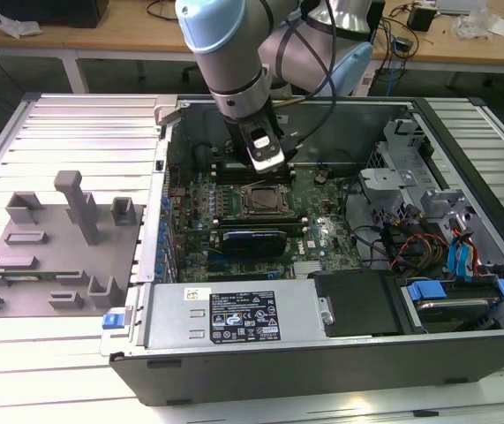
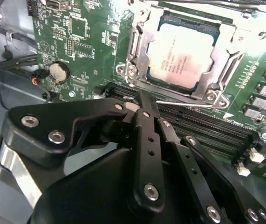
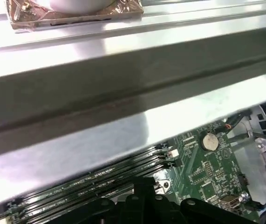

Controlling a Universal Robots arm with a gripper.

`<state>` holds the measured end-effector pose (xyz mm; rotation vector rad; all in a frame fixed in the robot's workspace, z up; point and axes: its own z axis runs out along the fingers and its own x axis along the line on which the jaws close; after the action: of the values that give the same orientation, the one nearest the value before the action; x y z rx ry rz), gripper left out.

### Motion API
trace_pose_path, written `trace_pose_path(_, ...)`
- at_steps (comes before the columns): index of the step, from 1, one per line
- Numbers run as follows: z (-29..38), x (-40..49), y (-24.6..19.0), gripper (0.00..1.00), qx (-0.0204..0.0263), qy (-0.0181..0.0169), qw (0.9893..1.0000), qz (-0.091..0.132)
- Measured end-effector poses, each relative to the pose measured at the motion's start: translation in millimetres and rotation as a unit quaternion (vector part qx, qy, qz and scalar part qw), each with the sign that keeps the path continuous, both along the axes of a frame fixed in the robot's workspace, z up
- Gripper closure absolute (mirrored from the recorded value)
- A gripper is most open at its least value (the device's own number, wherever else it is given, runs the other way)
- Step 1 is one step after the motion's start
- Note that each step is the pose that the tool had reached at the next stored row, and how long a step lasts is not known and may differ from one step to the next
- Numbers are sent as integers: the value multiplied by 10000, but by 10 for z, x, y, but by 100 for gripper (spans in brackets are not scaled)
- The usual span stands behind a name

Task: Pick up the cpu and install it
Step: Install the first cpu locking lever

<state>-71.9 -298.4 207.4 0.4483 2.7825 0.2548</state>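
An open computer case lies on a slatted metal table, with a grey fixture plate on the table at the exterior view's left. Inside the case a green motherboard lies flat. The robot arm reaches down into the case, and its gripper hangs just above the board, near the far edge of the square socket.

In the second wrist view, the cpu, silvery-white with a thin dark rim, sits inside the socket's metal frame. The gripper is apart from it, beside the frame, with black memory slots between. Its jaws are drawn together and hold nothing.

The first wrist view shows the case's metal wall, the memory slots and a round coin battery.
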Motion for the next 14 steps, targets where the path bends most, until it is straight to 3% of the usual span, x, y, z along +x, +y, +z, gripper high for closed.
trace_pose_path(3, 0, -46, 6, 89, 24, -10, 10000, -21)
trace_pose_path(4, -3, -141, 26, 89, 72, -34, 9999, -67)
trace_pose_path(5, -6, -149, 27, 89, 78, -39, 9999, -77)
trace_pose_path(7, -21, -153, 27, 89, 77, -57, 9999, -102)
trace_pose_path(10, -67, -155, 27, 89, 78, -117, 9998, -132)
trace_pose_path(14, -107, -156, 26, 89, 73, -160, 9997, -144)
